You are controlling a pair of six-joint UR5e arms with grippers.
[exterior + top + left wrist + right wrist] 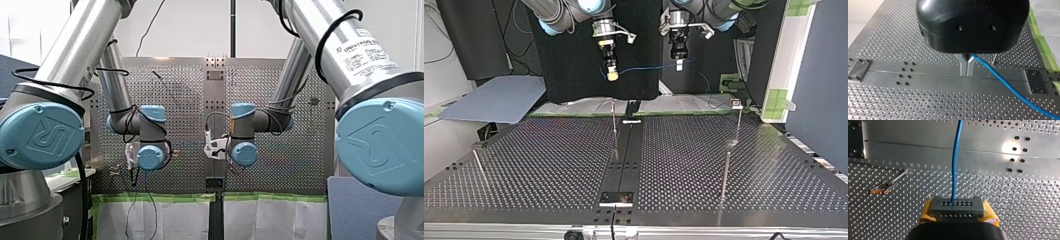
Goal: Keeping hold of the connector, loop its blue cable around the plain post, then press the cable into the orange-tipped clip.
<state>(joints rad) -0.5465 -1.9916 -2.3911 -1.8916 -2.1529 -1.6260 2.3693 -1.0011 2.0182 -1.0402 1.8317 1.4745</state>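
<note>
Right up against the lens, my right gripper [957, 211] is clamping the grey connector [957, 206] between its yellow pads [926, 211] - jaws closed on the block, its rows of holes facing ahead. The blue cable [956, 157] is leaving one of the upper holes and running straight out ahead of the fingers, over the perforated table [1010, 202]. Off to one side of it, the orange-tipped clip [881, 188] is standing on the holes, well apart from both cable and connector.

Over on the other wrist, my left gripper [967, 65] is showing its black housing close up, and the metal fingers [963, 63] below it are pinching shut on the blue cable, which is slanting away beside them across the table's smooth centre strip [923, 75].

In the top view both grippers are hanging high over the far edge of the table - the right one at the view's left, the left one at the view's right - with the cable sagging slightly in the air between them. Below, the plain post [614, 127] is standing upright away from the centre strip, well apart from the cable.
</note>
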